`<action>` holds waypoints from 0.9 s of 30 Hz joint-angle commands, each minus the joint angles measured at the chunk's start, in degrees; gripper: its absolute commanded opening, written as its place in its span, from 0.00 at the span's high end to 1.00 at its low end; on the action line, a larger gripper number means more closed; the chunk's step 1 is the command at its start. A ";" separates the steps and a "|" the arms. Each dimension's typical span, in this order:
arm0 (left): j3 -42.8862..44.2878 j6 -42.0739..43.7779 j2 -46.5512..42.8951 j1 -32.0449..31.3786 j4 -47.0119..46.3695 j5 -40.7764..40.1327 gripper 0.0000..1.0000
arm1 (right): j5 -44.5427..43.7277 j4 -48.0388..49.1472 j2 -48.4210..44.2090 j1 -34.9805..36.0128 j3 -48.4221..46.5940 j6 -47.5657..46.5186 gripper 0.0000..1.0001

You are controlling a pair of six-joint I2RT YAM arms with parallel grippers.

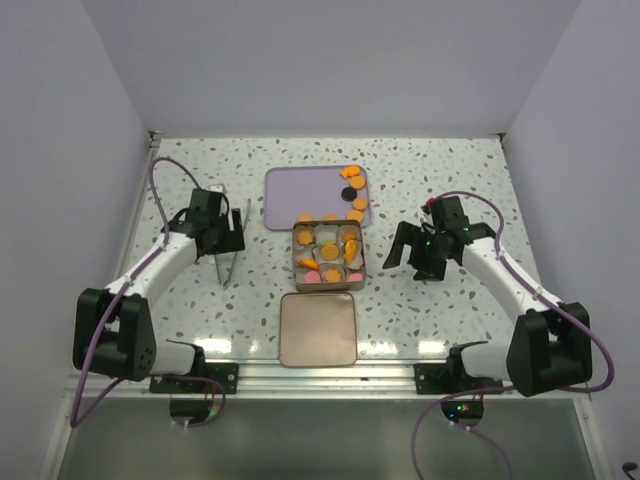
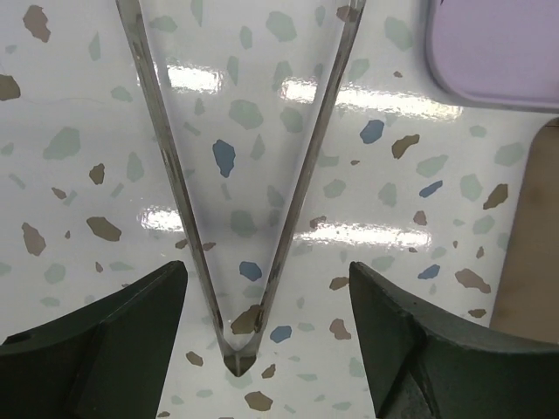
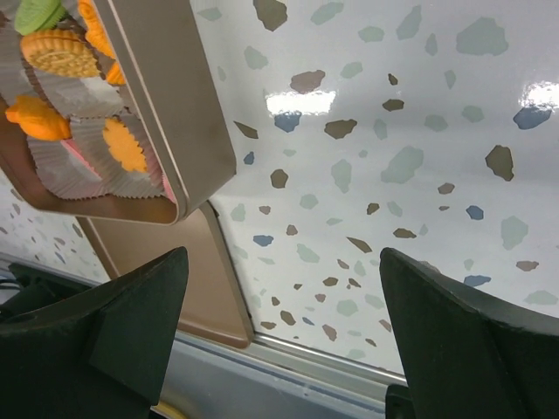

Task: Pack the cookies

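Speckled table (image 1: 450, 180) — lilac tray (image 1: 300, 195), square tin (image 1: 293, 258), flat metal lid (image 1: 318, 328), tongs (image 1: 229, 250) — all directly on it

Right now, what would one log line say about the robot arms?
left gripper: open, tongs lying between jaws | right gripper: open, empty, beside tin | cookies: some in tin, some on tray

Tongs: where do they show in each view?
Top external: the tongs lie left of the tin, tips pointing away from the arm bases.
Left wrist: centre frame, a V with its joint at the bottom.
Right wrist: not in it.
Shared landmark: purple tray, in top external and left wrist.
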State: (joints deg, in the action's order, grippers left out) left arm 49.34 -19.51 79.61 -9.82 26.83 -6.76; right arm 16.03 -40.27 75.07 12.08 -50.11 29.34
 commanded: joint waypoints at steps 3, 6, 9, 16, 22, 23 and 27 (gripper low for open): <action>1.46 -0.35 -6.83 0.16 2.17 2.36 0.20 | 2.24 2.64 -5.44 3.90 3.60 3.25 0.06; 1.20 -0.88 -10.35 0.16 3.67 3.77 0.21 | 2.08 7.48 -8.43 12.22 7.21 7.39 0.06; 0.93 -1.23 -13.86 0.07 4.72 5.70 0.22 | -1.17 8.19 -8.19 18.75 7.65 10.19 0.06; 0.84 -3.61 -17.91 -0.28 7.00 9.05 0.23 | -1.53 14.86 -6.61 24.30 11.52 16.62 0.15; -0.12 -5.80 -21.68 -3.09 8.94 11.60 0.24 | -7.59 17.07 -3.09 30.54 12.22 22.15 0.53; -0.38 -6.94 -22.39 -3.44 9.20 12.03 0.25 | -8.55 17.24 -2.39 31.42 12.57 23.12 0.54; -0.91 -9.49 -25.64 -4.24 11.75 15.72 0.25 | -13.56 17.42 0.34 36.16 13.89 28.74 0.55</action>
State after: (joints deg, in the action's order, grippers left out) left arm 48.84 -25.78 56.88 -13.47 36.53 4.91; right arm 8.51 -24.49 73.58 45.74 -37.26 52.10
